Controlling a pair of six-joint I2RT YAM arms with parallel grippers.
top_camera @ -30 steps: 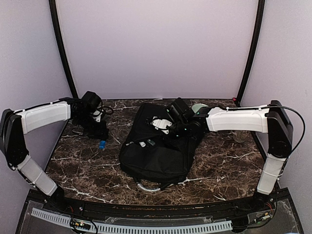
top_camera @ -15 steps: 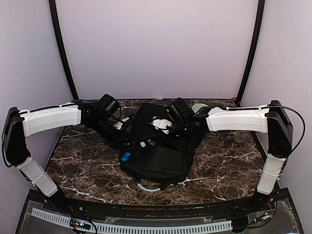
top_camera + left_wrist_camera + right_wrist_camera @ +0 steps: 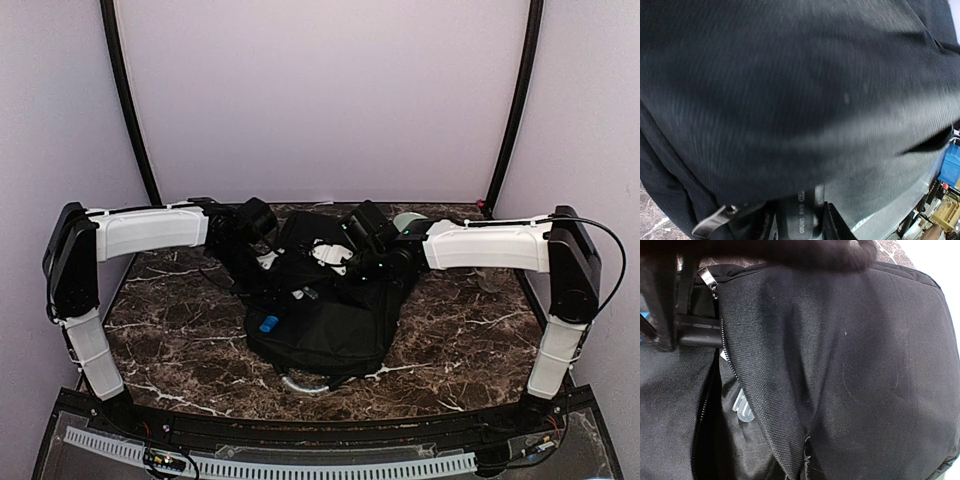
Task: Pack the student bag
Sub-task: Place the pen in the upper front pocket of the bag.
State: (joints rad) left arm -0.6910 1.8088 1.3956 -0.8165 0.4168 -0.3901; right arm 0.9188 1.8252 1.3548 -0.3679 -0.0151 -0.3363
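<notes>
Both arms reach inward over student bag [image 3: 330,325] — right gripper [image 3: 335,262] closed, left gripper [image 3: 270,292] state unclear.

Ahead of me stands a plain, pale lilac back wall [image 3: 320,100], and the left side wall [image 3: 50,110] and the right side wall [image 3: 595,110] have the same colour. A black pole [image 3: 127,100] rises at the far left corner, leaning inward, and a second black pole [image 3: 516,100] rises at the far right. My table [image 3: 470,330] has a dark brown marble top veined with white. Along its near edge runs a white slotted strip [image 3: 300,468]. The light is soft and even.
</notes>
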